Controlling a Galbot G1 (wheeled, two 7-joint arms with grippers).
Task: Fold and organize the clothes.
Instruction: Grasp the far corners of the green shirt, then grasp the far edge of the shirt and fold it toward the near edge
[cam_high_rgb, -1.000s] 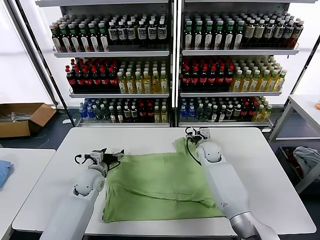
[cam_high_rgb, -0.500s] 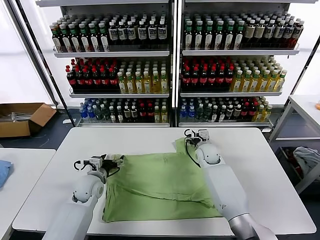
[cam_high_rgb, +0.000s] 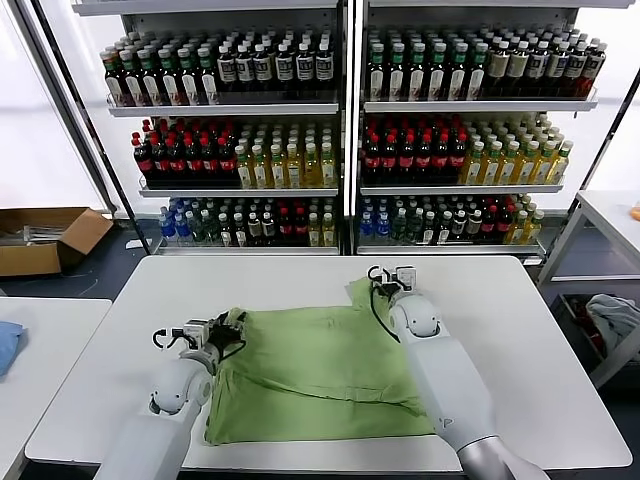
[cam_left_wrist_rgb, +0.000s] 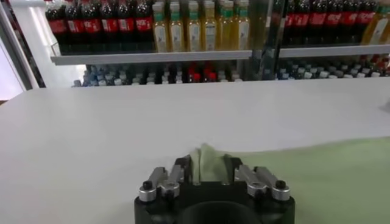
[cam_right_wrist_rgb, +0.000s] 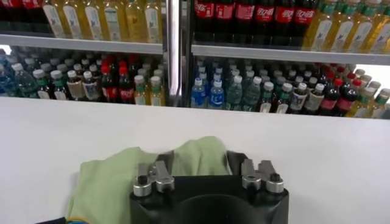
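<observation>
Polo shirt (cam_high_rgb: 320, 375), light green soft fabric, lies spread mid-bench on the white bench (cam_high_rgb: 540, 330). Left tool (cam_high_rgb: 228, 328), closing on the nine o'clock sleeve fold, has drawn inward since a second ago; right tool (cam_high_rgb: 383, 284) is still closing on the one o'clock corner. Judged: the grip is tightening.

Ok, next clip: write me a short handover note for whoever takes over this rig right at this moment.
Left gripper: closing on a fold of the green polo shirt at its left edge, low over the white table.
Right gripper: closing on the shirt's far right corner.
Shirt lies mostly flat mid-table, partly folded.
Left to do: finish the folds, release, tidy.
</observation>
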